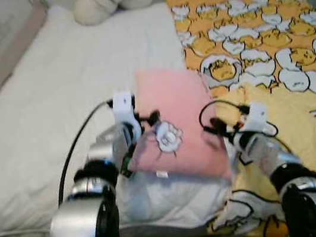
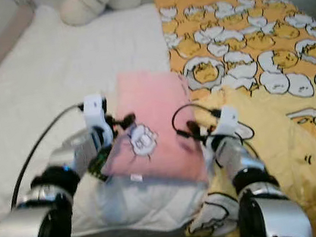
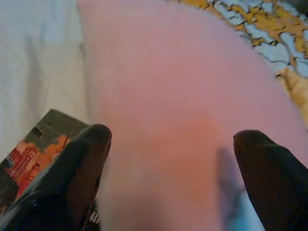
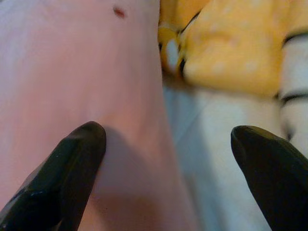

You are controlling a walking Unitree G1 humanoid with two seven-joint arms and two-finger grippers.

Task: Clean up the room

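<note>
Soft, even indoor light; all four pictures are somewhat blurred.

The head views are bright and low in contrast, with the white bed (image 1: 53, 99) nearly washed out and edges smeared. The wrist views are out of focus at close range; a faint shadow falls on the pink pillow (image 4: 72, 86) beside a dark fingertip (image 4: 62, 178).

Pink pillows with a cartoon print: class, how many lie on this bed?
1. The pink rectangular fabric pillow lies near the bed's front edge, between the left gripper and right gripper, beside the yellow egg-print blanket. Others may be hidden.
</note>
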